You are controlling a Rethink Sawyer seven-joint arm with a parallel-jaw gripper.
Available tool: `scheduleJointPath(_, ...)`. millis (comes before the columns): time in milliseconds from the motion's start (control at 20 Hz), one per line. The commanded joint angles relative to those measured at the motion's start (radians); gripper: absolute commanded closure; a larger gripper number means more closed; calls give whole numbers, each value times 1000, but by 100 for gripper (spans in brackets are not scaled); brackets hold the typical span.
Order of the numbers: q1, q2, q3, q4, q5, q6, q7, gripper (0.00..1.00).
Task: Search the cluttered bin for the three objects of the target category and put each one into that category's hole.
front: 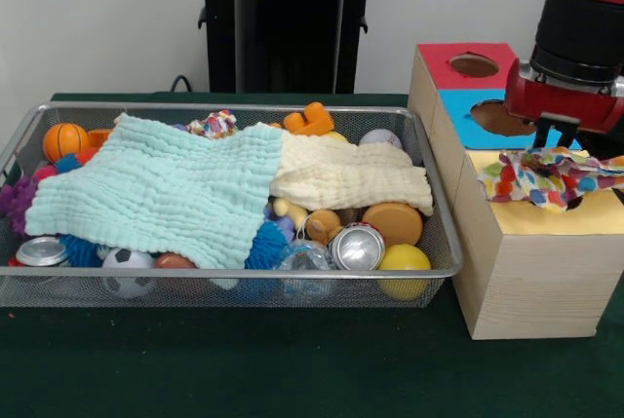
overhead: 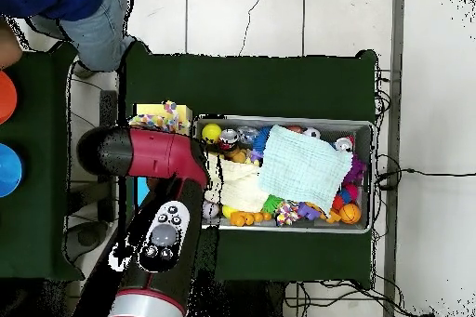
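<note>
The wire mesh bin (front: pixel 444 270) holds a mint towel (front: pixel 161 189), a cream towel (front: pixel 346 174) and several toys. One printed cloth ball (front: pixel 213 124) shows at the bin's back edge, and in the overhead view (overhead: pixel 302 209). My gripper (front: pixel 554 145) hangs right over the yellow-topped box (front: pixel 546 215). A second printed cloth (front: pixel 546 176) is held in my gripper, over that top, and hides most of the hole. It also shows in the overhead view (overhead: pixel 160 120). No third printed cloth is in view.
The blue-topped box (front: pixel 468 126) and the red-topped box (front: pixel 448 72) stand behind the yellow one. Cans (front: pixel 357 247), a yellow ball (front: pixel 404 264), a small basketball (front: pixel 64 140) and a small football (front: pixel 127 267) lie in the bin. A person (overhead: pixel 84 11) is at the overhead view's top left.
</note>
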Motion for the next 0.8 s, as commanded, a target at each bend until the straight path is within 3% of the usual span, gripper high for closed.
scheduleJointPath(50, -43, 78, 99, 139, 4, -77, 194, 100)
scheduleJointPath(350, -60, 138, 112, 102, 3, -176, 195, 100)
scheduleJointPath(800, -67, 188, 120, 54, 12, -203, 190, 100)
